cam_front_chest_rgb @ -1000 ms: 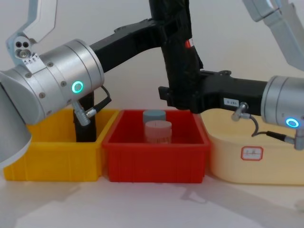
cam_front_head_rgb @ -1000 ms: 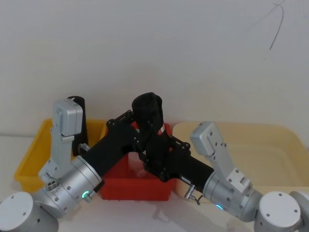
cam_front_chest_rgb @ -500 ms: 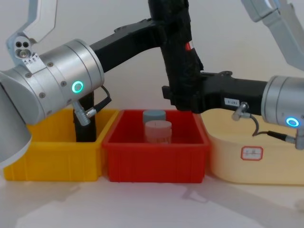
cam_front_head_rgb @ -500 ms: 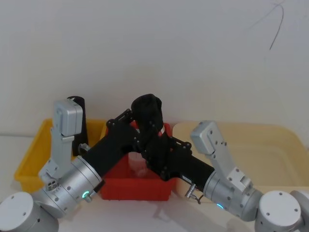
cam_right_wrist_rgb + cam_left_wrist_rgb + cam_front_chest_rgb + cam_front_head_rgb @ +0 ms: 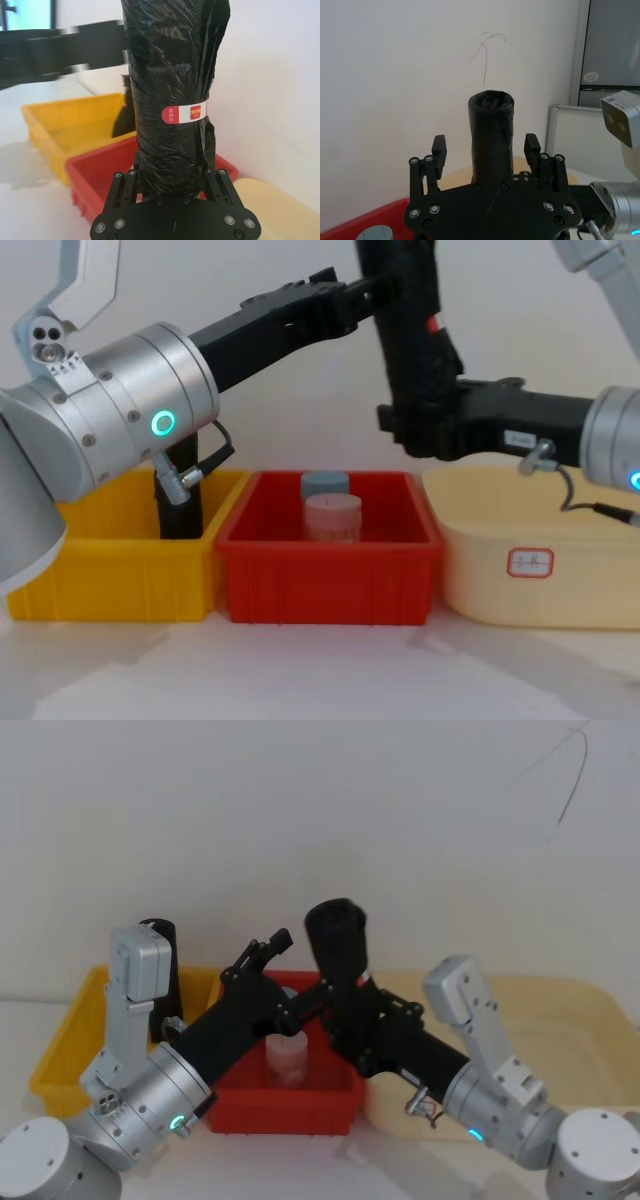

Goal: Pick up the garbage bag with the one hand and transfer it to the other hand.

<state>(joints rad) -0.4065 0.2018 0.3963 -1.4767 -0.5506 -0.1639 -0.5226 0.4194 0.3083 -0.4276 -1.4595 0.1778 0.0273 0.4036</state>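
Fingers [image 5: 121, 192] of the right gripper [image 5: 171, 175] clamp the wrinkled black garbage bag [image 5: 170, 75].

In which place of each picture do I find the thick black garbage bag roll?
Head view: garbage bag at centre, above the red bin.
Chest view: upper edge, right of centre.
Left wrist view: between the open left gripper's fingers.
Right wrist view: clamped upright in the right gripper.
Shared landmark: red bin.

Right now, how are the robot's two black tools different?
The left black long-fingered tool is open and holds nothing; the right black tool is shut on the thick black plastic garbage bag roll. The left tool's wrist ring glows green; the right tool's ring glows blue. Both are black, held up above the red plastic bin.
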